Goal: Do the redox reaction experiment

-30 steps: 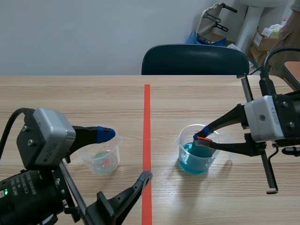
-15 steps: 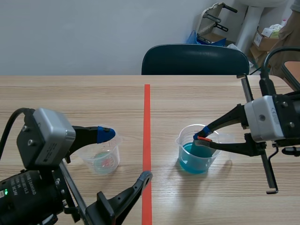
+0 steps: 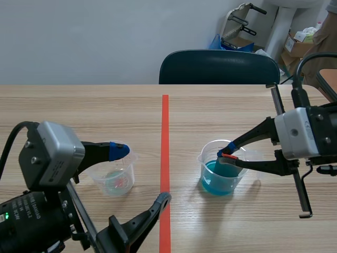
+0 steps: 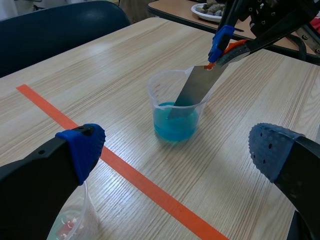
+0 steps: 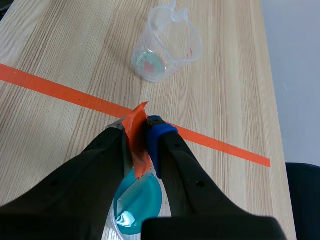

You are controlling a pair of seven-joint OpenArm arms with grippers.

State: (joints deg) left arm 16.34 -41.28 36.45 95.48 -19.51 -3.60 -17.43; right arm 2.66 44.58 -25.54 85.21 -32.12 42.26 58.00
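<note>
A clear beaker of blue liquid [image 3: 220, 176] [image 4: 176, 116] stands right of the red tape line. My right gripper [image 3: 227, 154] [image 5: 142, 131] is shut on the orange-taped top of a thin metal strip [image 4: 193, 89] [image 5: 136, 142], whose lower end dips into the blue liquid [image 5: 138, 200]. A second clear beaker [image 3: 116, 181] [image 5: 164, 47], with a little reddish residue at its bottom, stands left of the line. My left gripper [image 3: 141, 176] [image 4: 175, 150] hangs open beside that beaker, nothing between its blue-padded fingers.
A dark blue chair [image 3: 218, 67] stands at the table's far edge. The red tape line [image 3: 165, 158] runs down the middle of the wooden table [image 3: 105, 116]. Boxes and clutter sit at the back right, off the table.
</note>
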